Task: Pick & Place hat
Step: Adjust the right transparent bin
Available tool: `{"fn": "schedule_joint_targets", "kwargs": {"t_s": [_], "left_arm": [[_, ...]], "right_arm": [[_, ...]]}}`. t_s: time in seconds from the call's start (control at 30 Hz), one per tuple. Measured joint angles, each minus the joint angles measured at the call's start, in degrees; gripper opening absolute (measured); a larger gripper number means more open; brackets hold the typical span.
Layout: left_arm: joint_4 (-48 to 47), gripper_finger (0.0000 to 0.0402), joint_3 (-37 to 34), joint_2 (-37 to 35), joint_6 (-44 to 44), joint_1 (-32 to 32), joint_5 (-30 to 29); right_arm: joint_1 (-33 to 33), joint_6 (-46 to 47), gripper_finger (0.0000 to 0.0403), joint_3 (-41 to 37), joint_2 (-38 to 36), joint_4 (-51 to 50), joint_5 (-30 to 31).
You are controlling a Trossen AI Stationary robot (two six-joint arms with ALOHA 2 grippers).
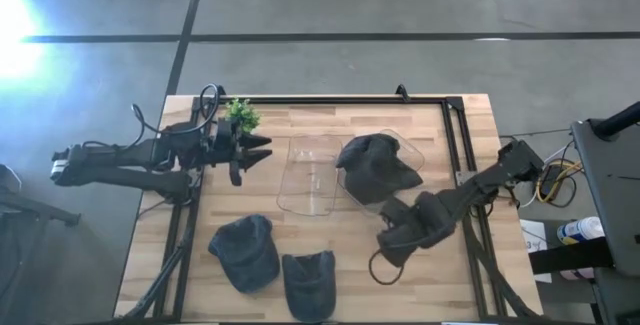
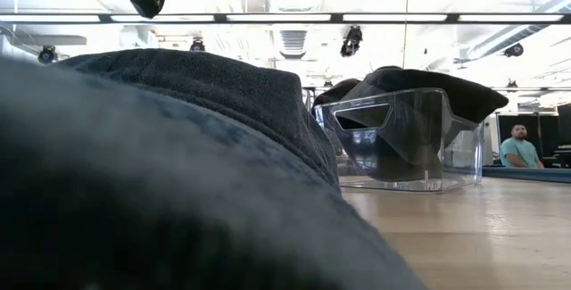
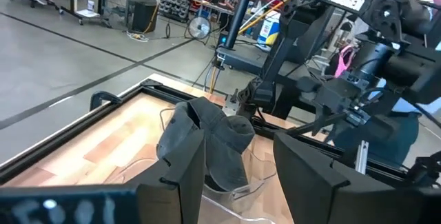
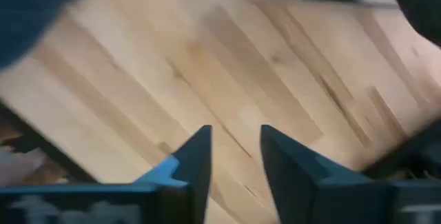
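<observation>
Closest to the low camera was a dark blue hat (image 2: 161,165), filling the left and lower part of that view, and from above it sat near the tabletop's front edge, left of centre, with a second dark hat (image 1: 309,282) just beside it toward the middle. Right gripper (image 1: 384,248) hovered over the front-right part of the wooden tabletop (image 1: 470,125), its fingers (image 4: 195,162) spread a little with only bare wood showing between them, so it wasn't holding anything. Just behind that gripper, a third hat (image 1: 377,168), dark grey, was draped over the right-hand clear plastic bin (image 1: 400,160) near the middle of the tabletop, partly down inside it and partly hanging over the rim. An empty-looking clear bin (image 1: 310,175) stood touching or just beside it on the left. Left gripper (image 1: 255,150) waited up near the back-left corner, pointed toward the bins, fingers (image 3: 180,176) parted and empty. Right beside it was a small green plant (image 1: 240,115) at the back-left edge. Far off in the room behind the table, a person (image 2: 519,147) in a teal shirt was seated.
</observation>
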Motion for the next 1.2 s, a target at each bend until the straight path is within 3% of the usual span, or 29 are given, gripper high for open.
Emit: {"fn": "schedule_joint_targets", "kwargs": {"t_s": [0.2,0.53,0.73,0.87,1.03,1.2], "left_arm": [[-0.1,0.0165,0.0,0.0,0.0,0.9,0.0],[-0.2,0.0165,0.3,0.0,-1.2,0.8,0.8],[0.0,0.0165,1.2,0.0,-0.8,0.8,1.1],[0.1,0.0165,1.3,0.0,-0.9,0.8,1.1],[0.0,0.0165,1.2,0.0,-1.5,0.9,1.1],[0.0,0.0165,1.1,0.1,-3.0,0.9,1.1]], "right_arm": [[-1.0,2.2,0.0017,-5.1,-0.3,-1.6,2.1],[-2.7,3.2,0.0008,-24.8,-6.9,9.9,-3.7],[-3.3,6.8,0.0008,-39.7,-20.6,16.4,-4.4],[-4.3,9.0,0.0008,-48.9,-30.4,22.9,-1.6],[-9.6,7.1,0.0008,-56.2,-38.9,24.3,1.7],[-18.2,-0.6,0.0008,-59.1,-42.8,26.3,4.0]]}}
